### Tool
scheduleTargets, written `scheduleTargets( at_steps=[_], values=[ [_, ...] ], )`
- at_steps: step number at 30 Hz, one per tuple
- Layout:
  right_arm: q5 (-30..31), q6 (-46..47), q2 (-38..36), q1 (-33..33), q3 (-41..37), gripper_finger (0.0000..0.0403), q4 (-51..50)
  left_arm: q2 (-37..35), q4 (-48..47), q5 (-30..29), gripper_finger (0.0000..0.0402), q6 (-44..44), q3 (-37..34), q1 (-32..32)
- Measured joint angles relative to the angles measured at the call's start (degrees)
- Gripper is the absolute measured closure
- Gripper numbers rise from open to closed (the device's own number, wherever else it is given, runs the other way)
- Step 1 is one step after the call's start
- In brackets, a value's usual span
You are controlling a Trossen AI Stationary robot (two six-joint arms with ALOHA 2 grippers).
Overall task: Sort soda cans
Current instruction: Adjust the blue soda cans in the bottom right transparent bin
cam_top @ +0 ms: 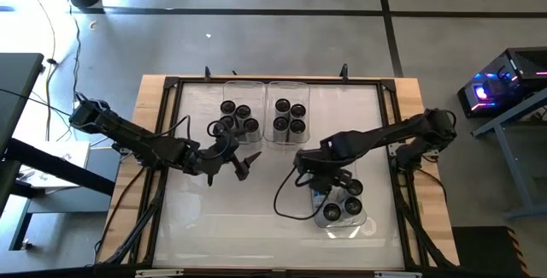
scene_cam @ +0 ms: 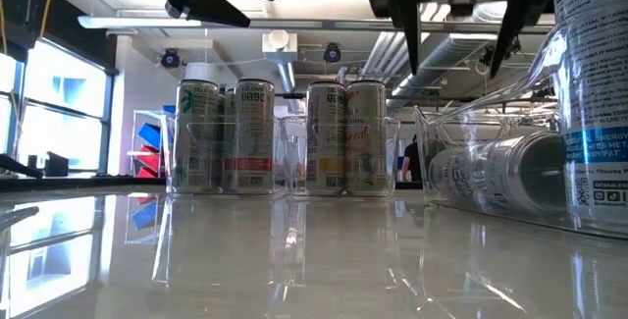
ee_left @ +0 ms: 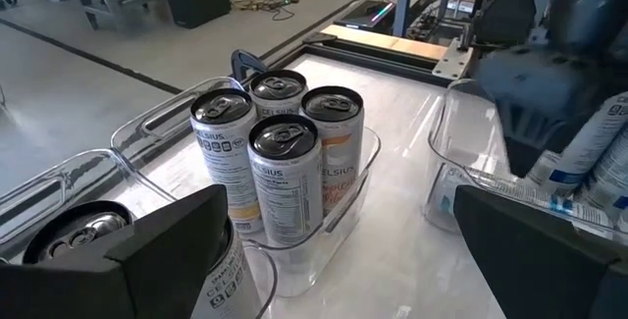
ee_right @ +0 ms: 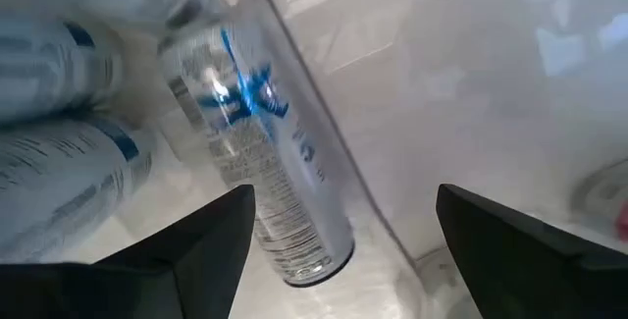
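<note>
Slim silver soda cans with dark tops stand upright in two clear bins at the table's far side: the left bin (cam_top: pixel 235 117) and the right bin (cam_top: pixel 289 115), whose several cans (ee_left: pixel 280 167) show in the left wrist view. A third clear bin (cam_top: pixel 342 205) near the right holds upright cans (cam_top: pixel 352 206) and a can lying on its side (ee_right: pixel 260 152). My left gripper (cam_top: pixel 248 165) hangs open in the air near the far bins, holding nothing. My right gripper (cam_top: pixel 318 175) is open above the third bin's left end, its fingers (scene_cam: pixel 417 25) raised over the lying can.
A black frame (cam_top: pixel 389 98) edges the glossy white table top. Cables (cam_top: pixel 282 201) trail from the right arm across the table. Open table surface lies between the far bins and the near edge. Desks and equipment stand beyond the table on both sides.
</note>
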Motion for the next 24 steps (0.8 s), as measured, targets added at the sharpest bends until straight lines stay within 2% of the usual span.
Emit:
scheduleTargets(
  at_steps=[5,13,18,24],
  values=[
    [-0.4,-0.5,-0.1,-1.1,0.6,0.0089,-1.5,0.0,0.1,0.0,0.0009,0.4,0.0,0.0],
    [-1.5,-3.8,-0.1,-4.2,-6.6,0.0089,-1.3,0.0,-0.1,0.0,0.0009,0.5,0.0,0.0],
    [-3.3,-6.1,-0.7,-4.3,-10.8,0.0089,1.7,0.0,0.0,0.0,0.0009,1.0,0.0,0.0],
    [-2.6,-7.1,-0.7,-4.2,-11.4,0.0089,5.8,0.0,0.2,0.0,0.0009,1.0,0.0,0.0]
  ],
)
